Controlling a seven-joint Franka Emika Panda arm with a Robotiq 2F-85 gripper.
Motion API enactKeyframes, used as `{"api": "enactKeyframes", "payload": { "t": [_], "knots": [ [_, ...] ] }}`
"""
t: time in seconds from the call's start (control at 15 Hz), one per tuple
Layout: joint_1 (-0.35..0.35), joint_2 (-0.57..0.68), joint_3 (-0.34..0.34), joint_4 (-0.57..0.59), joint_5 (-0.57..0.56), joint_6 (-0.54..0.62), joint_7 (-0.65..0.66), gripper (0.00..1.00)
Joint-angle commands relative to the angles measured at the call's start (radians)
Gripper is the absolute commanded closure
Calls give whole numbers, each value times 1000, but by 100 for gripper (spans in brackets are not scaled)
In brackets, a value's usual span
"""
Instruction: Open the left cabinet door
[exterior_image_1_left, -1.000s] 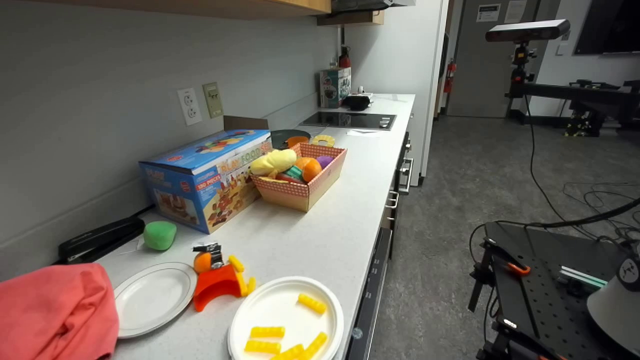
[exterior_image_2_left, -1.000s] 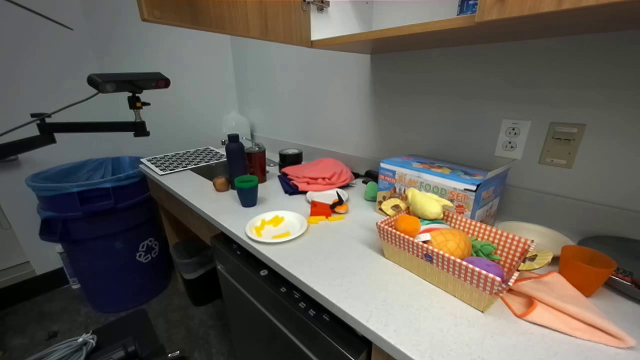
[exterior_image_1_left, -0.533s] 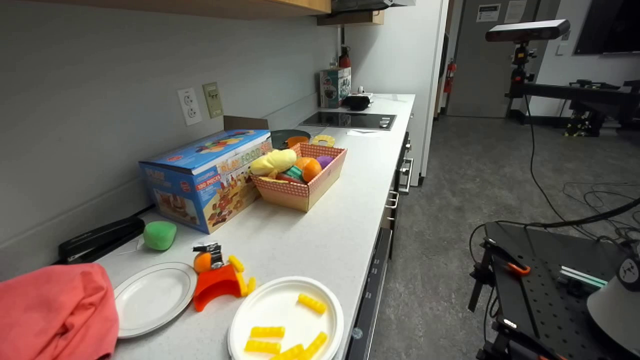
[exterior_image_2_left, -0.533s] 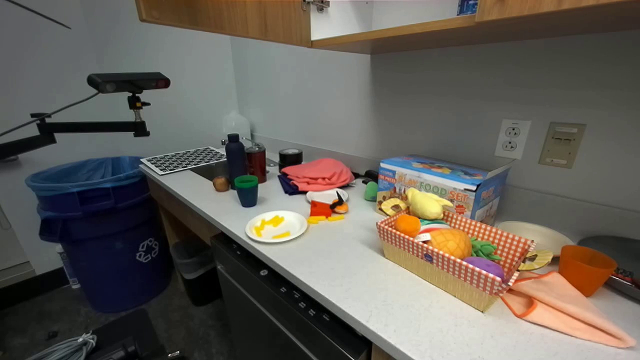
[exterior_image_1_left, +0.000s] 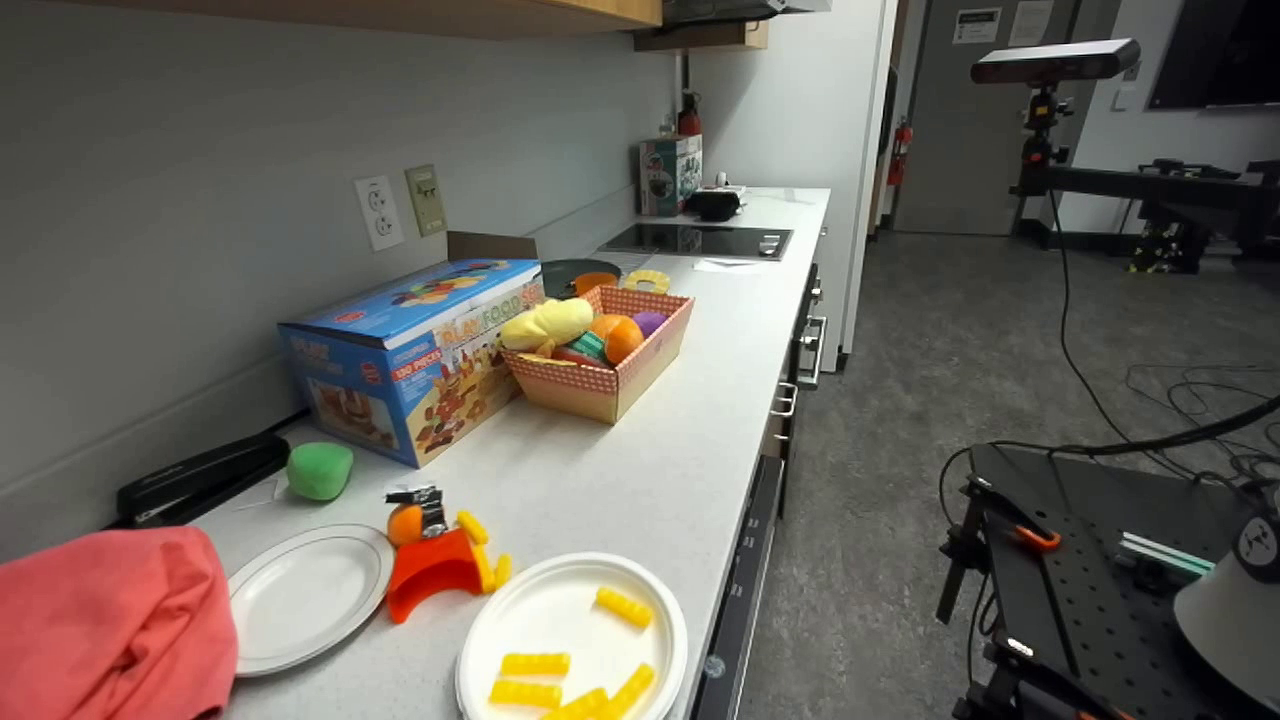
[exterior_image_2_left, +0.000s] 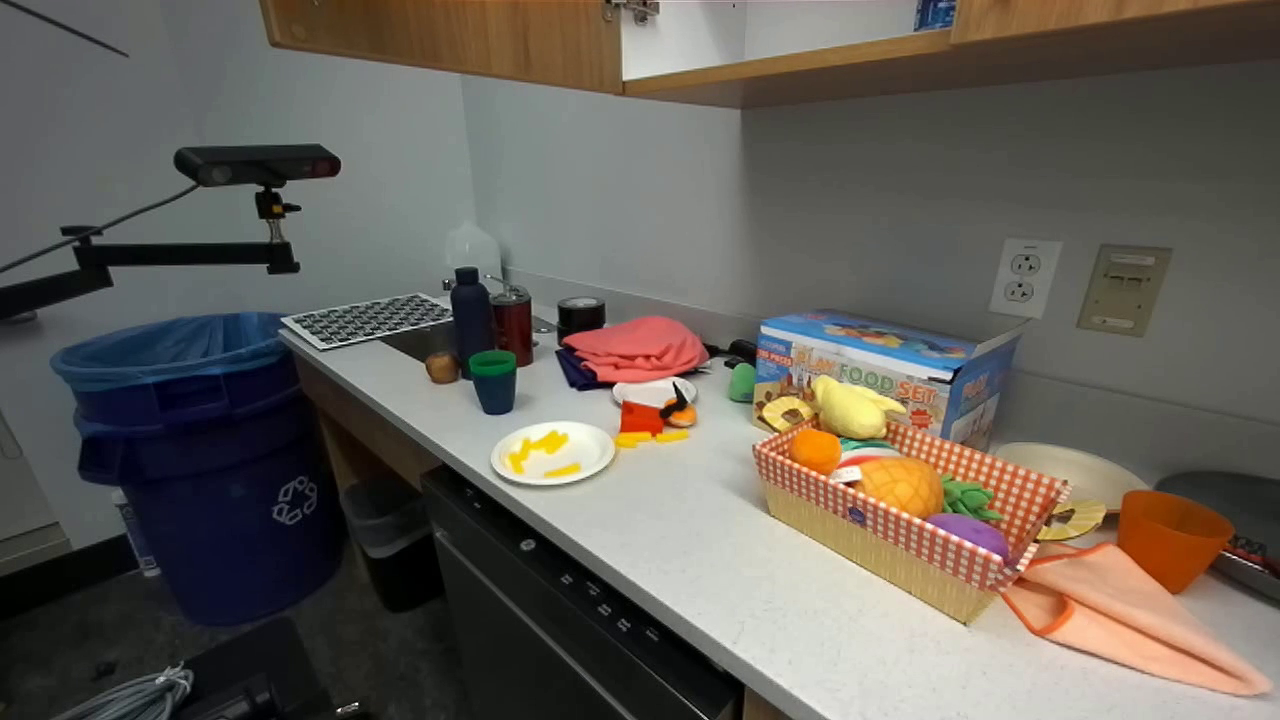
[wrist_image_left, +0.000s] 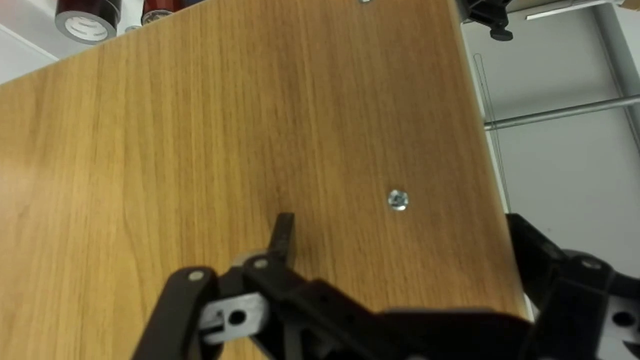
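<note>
The cabinet door (exterior_image_2_left: 440, 38) hangs open, upper left; the hand (wrist_image_left: 400, 231) has its fingers (wrist_image_left: 284, 232) spread, one in front of the door, one past its edge. Pushing too far could strain the hinge (exterior_image_2_left: 632, 11), I'd say. The surface (exterior_image_2_left: 690, 580) carries a basket (exterior_image_2_left: 860, 552) of toy food (exterior_image_2_left: 900, 484), near right; a blue bin (exterior_image_2_left: 210, 540) stands far left.

Shadow dims the wall (exterior_image_2_left: 890, 200) under the cabinet (exterior_image_2_left: 800, 78), while pale sheen catches the wooden door (wrist_image_left: 280, 150).
</note>
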Motion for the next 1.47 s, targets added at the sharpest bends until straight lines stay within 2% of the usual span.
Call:
{"api": "enactKeyframes", "payload": {
  "t": [0.0, 0.27, 0.33, 0.93, 1.2, 1.4],
  "knots": [
    [4, 14, 17, 26, 96, 110, -28, 0],
    [2, 4, 25, 19, 101, 137, -18, 0],
    [-4, -16, 15, -20, 16, 31, 0, 0],
    [-4, -21, 21, -23, 28, 46, 0, 0],
    [-30, -16, 20, 14, -66, -7, 61, 0],
    [-24, -15, 4, 19, -134, -93, 145, 0]
  ]
}}
